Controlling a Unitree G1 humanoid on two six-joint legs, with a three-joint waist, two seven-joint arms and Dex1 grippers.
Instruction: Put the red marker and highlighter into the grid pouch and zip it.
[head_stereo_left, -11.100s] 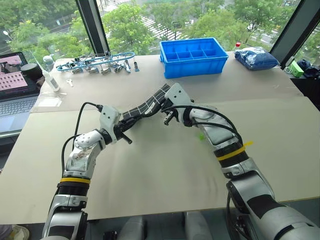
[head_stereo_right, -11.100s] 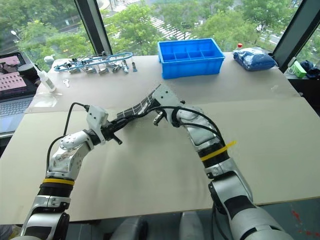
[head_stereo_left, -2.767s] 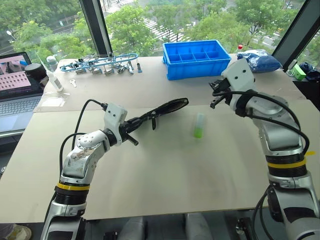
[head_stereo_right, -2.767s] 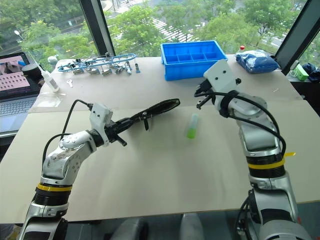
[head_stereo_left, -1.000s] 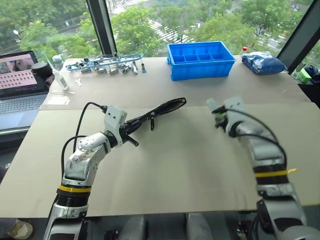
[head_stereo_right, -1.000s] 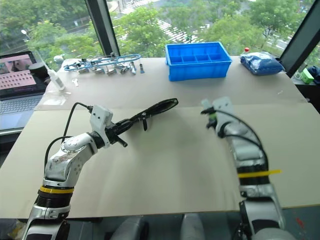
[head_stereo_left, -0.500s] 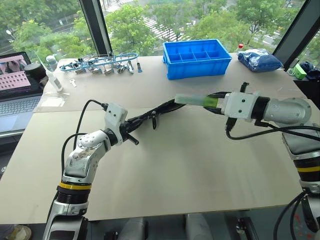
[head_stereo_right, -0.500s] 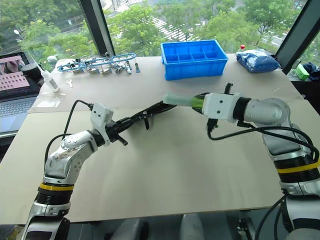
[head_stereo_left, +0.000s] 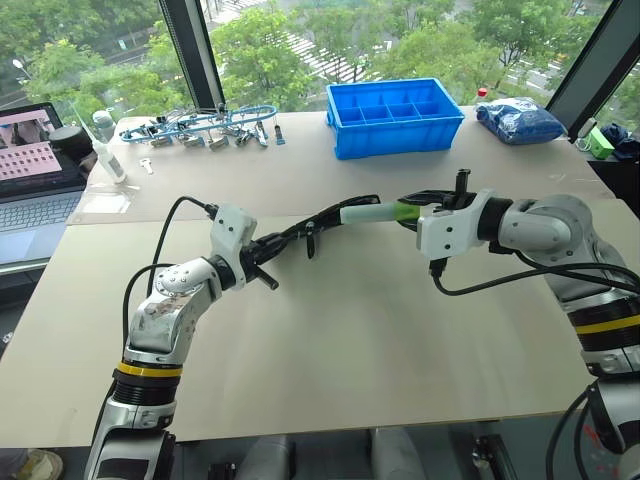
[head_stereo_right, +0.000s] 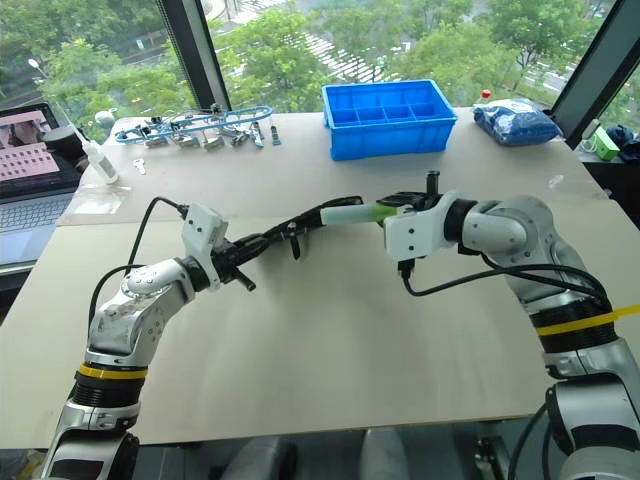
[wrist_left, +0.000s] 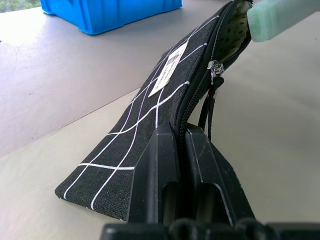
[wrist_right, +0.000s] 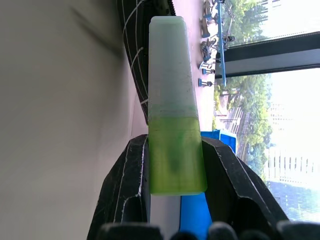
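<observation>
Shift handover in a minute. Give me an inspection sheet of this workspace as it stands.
Surface: pale tabletop, bare in front of the arms.
Job's things: grid pouch held up off the table, mouth open; highlighter pale cap first at that mouth, not yet inside. Red marker: nothing seen.
Clutter: blue compartment bin, blue bag, row of clips, white bottle, all at the far edge.
Grippers: left hand shut on the pouch's closed end; right hand shut on the highlighter's green body.
Cables: black leads loop along both forearms, off the table.
Surroundings: laptop far left; windows with trees behind.
</observation>
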